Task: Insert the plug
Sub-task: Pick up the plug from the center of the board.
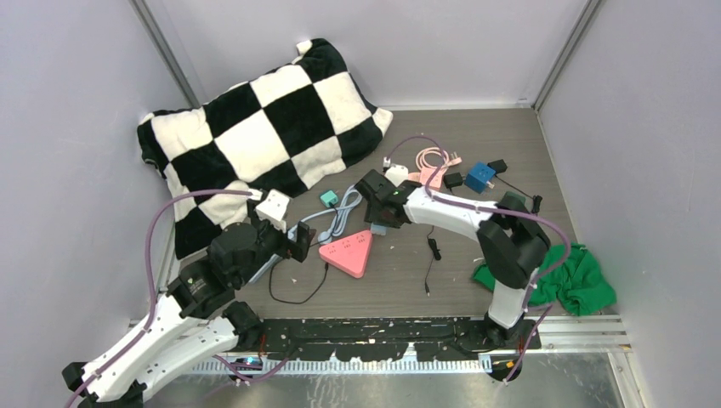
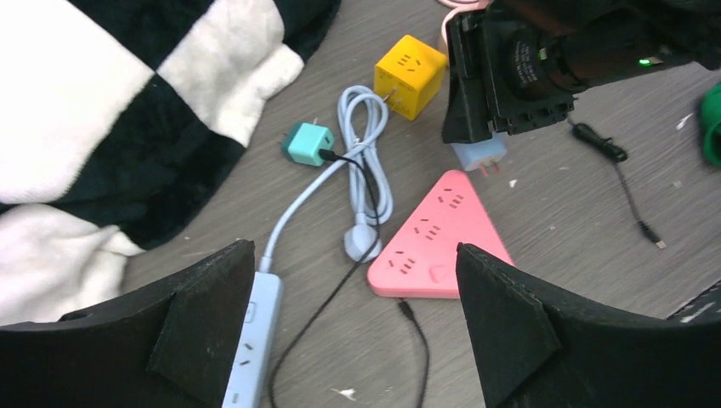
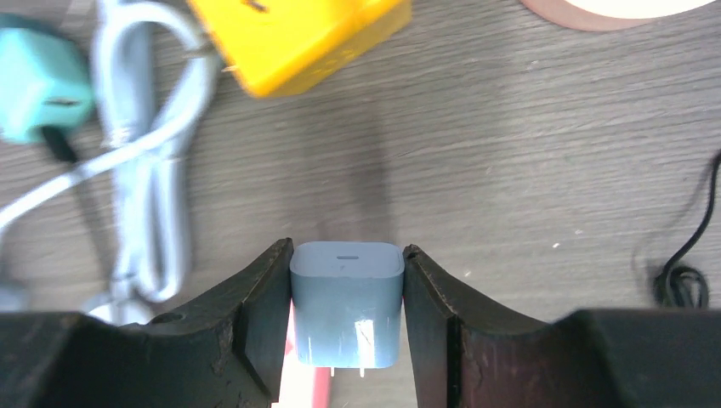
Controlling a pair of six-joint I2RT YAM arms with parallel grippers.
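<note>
Pink strip (image 3: 321,393) mostly hidden beneath plug (image 3: 347,297); yellow cube (image 3: 289,34) cropped.

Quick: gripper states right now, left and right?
Left gripper: open, nothing between its fingers.
Right gripper: closed on the blue charger.

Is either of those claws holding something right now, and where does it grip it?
The right gripper holds the blue charger by its two flat sides, prongs pointing down. The left gripper is open and empty.
</note>
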